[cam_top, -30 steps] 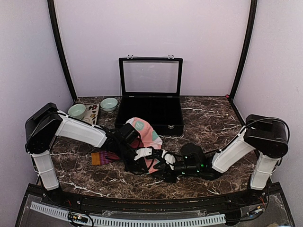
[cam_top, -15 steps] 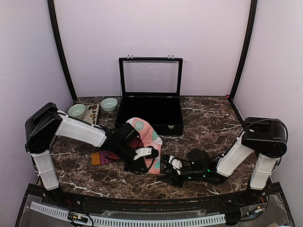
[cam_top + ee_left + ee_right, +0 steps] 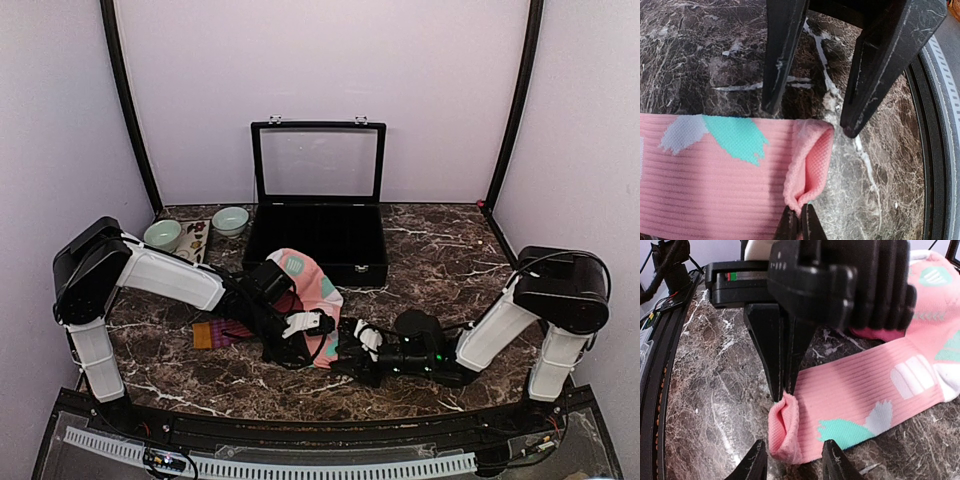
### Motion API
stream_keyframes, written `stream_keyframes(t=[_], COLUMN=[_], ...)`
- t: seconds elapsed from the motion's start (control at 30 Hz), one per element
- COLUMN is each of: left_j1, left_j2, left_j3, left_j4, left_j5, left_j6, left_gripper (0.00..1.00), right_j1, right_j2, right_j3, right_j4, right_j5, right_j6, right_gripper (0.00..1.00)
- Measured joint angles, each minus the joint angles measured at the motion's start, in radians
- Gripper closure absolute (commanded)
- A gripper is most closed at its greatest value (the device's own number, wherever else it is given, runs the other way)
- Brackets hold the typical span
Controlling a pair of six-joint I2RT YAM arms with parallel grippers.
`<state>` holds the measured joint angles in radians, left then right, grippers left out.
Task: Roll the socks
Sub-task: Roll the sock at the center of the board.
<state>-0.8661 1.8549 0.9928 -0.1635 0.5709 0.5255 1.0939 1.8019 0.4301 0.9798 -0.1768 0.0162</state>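
The salmon-pink sock with mint and white patches lies across the marble, its cuff end toward the front. My left gripper is shut on the cuff's edge, and in the left wrist view its tips pinch the folded pink rim. My right gripper stands open, its two fingers straddling that same cuff end without closing on it. The maroon sock, with its orange cuff, lies flat to the left, mostly hidden under the left arm.
A black case with its lid raised stands just behind the socks. Two mint bowls and a small card of items sit at the back left. The table's black front rail runs close below both grippers.
The right gripper shifted slightly to the right, staying close to the cuff. The left gripper kept its pinch and did not move.
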Motion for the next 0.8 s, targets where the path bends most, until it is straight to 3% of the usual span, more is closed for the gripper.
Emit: stream_keyframes(t=[0.8], left_j1=[0.015], left_j2=[0.000], left_j3=[0.002], left_j4=[-0.019], left_j5=[0.014], left_j6=[0.003], left_gripper=[1.00], right_j1=[0.009], right_j2=[0.093], right_j3=[0.078], right_j4=[-0.037], right_j5=[-0.040], right_j6=[-0.068], right_gripper=[0.64])
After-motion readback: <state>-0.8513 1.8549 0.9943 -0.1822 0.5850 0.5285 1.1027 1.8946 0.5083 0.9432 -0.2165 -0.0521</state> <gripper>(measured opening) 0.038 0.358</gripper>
